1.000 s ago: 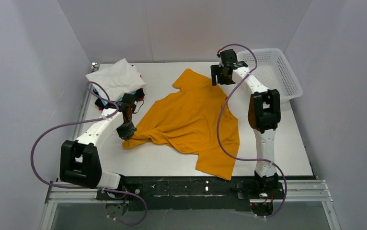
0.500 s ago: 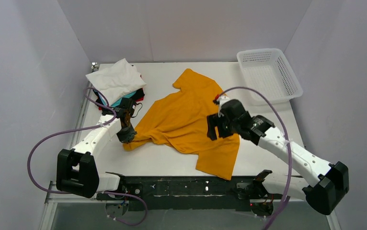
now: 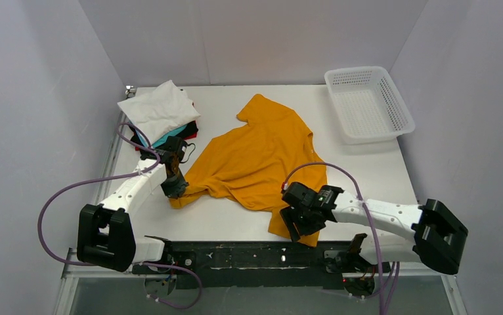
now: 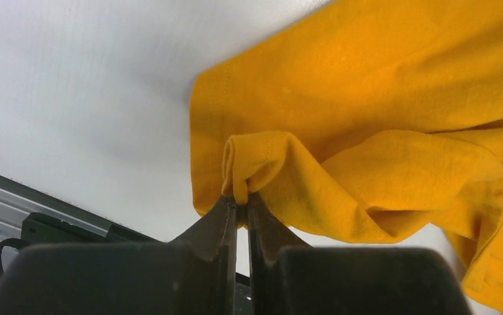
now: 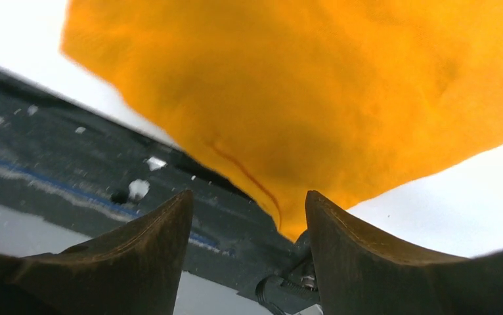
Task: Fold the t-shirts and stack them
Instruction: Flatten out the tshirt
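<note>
Left wrist view shows a fold of the orange-yellow shirt (image 4: 367,98) pinched in the left gripper (image 4: 241,197). The shirt's near corner lies just ahead of the right gripper (image 5: 249,209), whose jaws stand wide. Folded t-shirts (image 3: 160,110) lie stacked beyond the left gripper, and the basket (image 3: 400,115) sits well beyond the right.

Left tool (image 4: 241,195) clamped tight; right tool (image 5: 247,197), blurred, seemingly spread wide.

The orange-yellow shirt (image 4: 380,85) pinched between the jaws of the left gripper (image 4: 241,197) is soft, matt woven cloth with a stitched hem. The table (image 4: 71,79) beyond them is smooth, matt white. The fingers of the right gripper (image 5: 249,195) look dark, dull and scuffed.
</note>
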### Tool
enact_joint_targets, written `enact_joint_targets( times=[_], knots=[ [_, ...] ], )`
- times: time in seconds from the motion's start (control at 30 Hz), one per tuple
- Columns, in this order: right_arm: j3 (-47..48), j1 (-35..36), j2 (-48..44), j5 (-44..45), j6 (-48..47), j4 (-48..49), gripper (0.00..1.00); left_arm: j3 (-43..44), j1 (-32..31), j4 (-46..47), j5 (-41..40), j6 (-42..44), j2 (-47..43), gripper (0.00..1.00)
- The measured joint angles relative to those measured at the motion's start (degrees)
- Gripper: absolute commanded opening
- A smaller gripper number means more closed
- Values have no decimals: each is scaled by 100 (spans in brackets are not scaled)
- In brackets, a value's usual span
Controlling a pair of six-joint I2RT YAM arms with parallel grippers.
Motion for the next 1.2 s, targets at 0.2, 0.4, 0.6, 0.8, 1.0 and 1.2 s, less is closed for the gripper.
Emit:
enact_joint_targets(
  times=[0.2,0.4,0.6,0.8,1.0,1.2],
  knots=[
    [46,9,901,472,334,197,59,0,0,-7,44,2,-85,0],
    [297,0,1244,743,525,111,1,0,0,-35,48,7,-289,0],
    [358,-166,1082,1147,619,66,1,0,0,-109,44,87,-452,0],
    [1250,-1257,-20,1908,450,-315,1,214,0,-398,-52,153,-855,0],
    [3228,-2164,-833,2780,-372,-328,1,1226,0,-835,-153,271,-1276,0],
    [5252,-2214,-916,3254,-1484,-157,1,2542,0,-1211,-208,487,-2173,0]
  ],
)
